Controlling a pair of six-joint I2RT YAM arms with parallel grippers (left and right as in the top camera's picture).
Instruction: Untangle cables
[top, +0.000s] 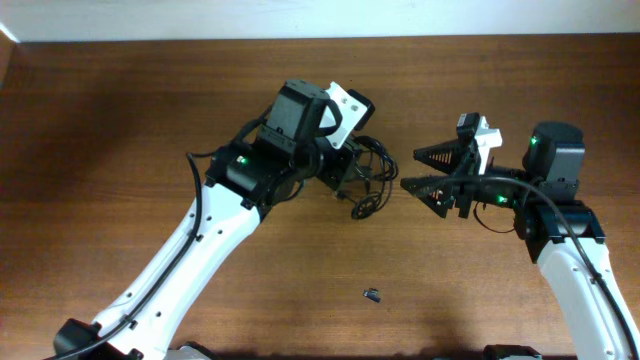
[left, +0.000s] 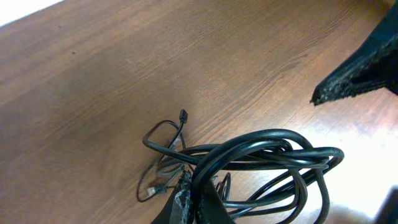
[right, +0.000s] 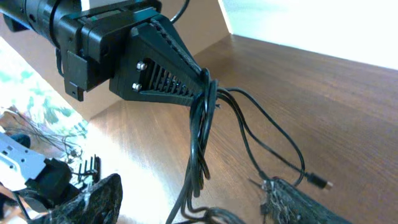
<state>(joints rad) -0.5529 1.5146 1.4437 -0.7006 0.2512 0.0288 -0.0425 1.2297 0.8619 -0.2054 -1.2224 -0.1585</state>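
Cables look limp, light, snag-prone; left gripper clamps bundle, right gripper gapes empty; best hold: free plug end.

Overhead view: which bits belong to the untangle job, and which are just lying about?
Job:
- cables, bunched in a tangle and pinched by the left gripper
- right gripper, open, just beside the tangle

Lying about:
- small dark piece, alone on the table, well apart from the tangle
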